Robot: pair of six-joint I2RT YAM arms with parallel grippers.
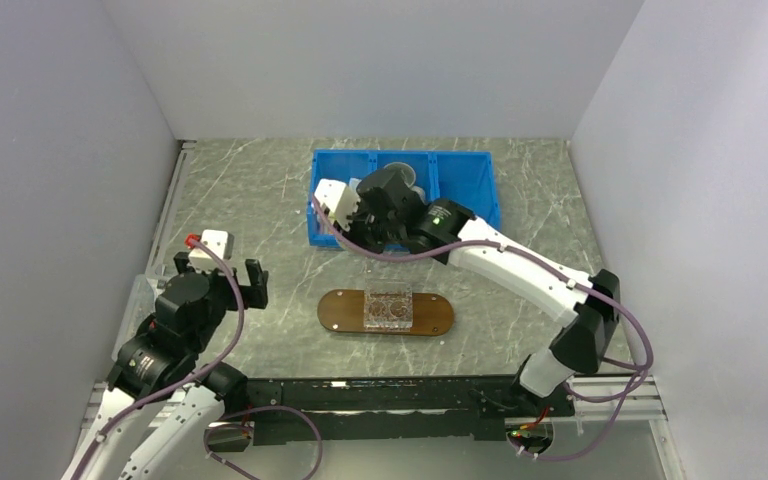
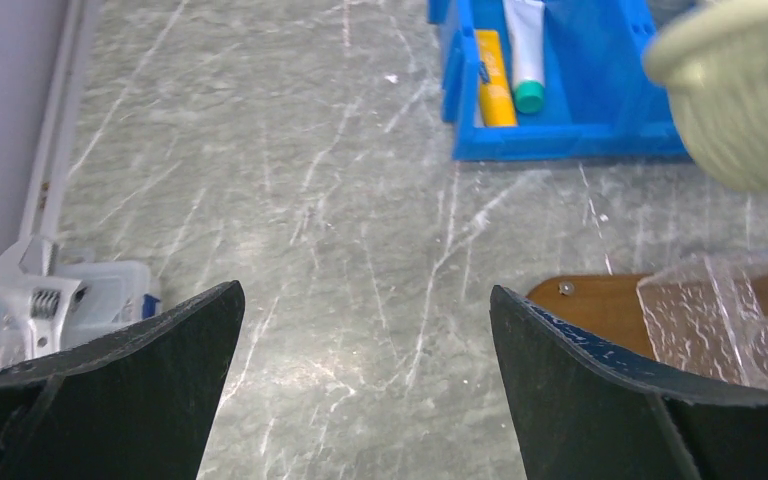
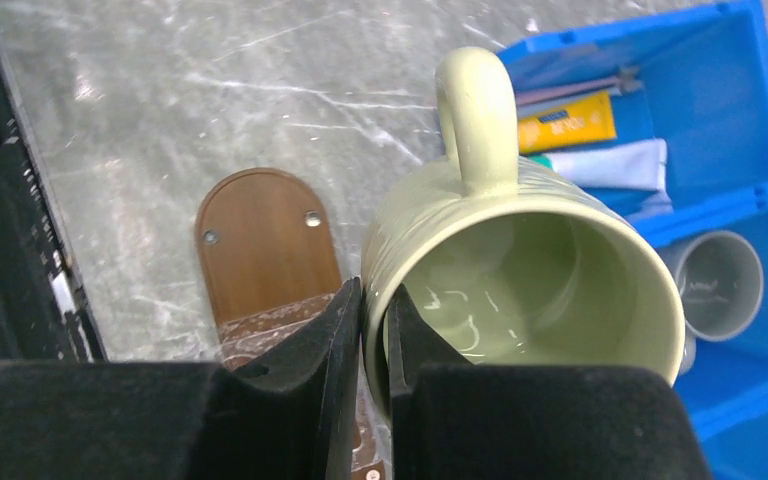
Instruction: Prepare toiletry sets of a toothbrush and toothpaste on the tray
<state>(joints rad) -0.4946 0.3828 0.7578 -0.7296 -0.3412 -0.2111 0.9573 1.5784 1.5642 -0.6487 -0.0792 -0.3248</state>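
Toiletry sets (image 3: pixel 566 122) lie in the blue bin's (image 1: pixel 465 180) left compartment: yellow tube (image 2: pixel 495 85), white tube (image 2: pixel 525 45), toothbrushes (image 3: pixel 572 88). Left gripper (image 2: pixel 365 292) jaws stand released over the table (image 2: pixel 290 150); the tray (image 1: pixel 338 312) at centre carries a clear holder (image 1: pixel 388 308). Right gripper (image 3: pixel 373 300) is clenched on the green mug's (image 3: pixel 520 270) wall.

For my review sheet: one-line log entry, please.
right gripper: shut on green mug | left gripper: open | yellow tube, white tube: in blue bin | tray: holds clear holder

My top camera looks steeply down from behind the arm bases over the whole tabletop (image 1: pixel 260 200). The left wrist view looks from well above the table, with the blue bin (image 2: pixel 560 145) at its top edge; the right wrist view hangs close above a mug (image 3: pixel 480 110). All three share the tray (image 1: pixel 338 312).
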